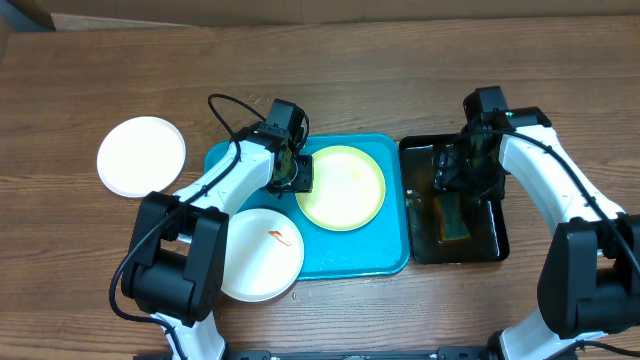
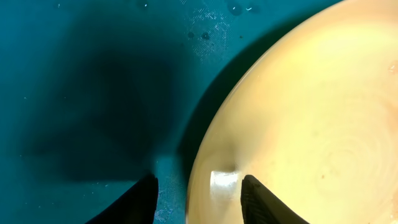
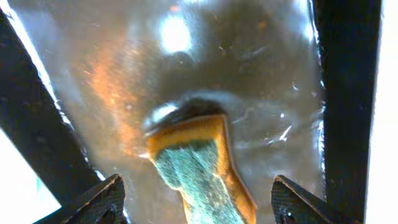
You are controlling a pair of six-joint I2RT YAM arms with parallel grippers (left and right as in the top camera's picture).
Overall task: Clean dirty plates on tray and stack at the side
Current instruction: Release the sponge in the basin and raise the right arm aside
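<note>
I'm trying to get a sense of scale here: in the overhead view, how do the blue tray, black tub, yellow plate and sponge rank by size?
Largest to smallest:
1. tray
2. tub
3. yellow plate
4. sponge
All lie at table level, so nearness hardly skews this.

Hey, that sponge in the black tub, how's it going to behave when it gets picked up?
The sponge lies in water, so it is probably soaked: heavier than it looks and likely to drip. It looks soft, so it should squash rather than resist. The green scrub face probably grips well.
</note>
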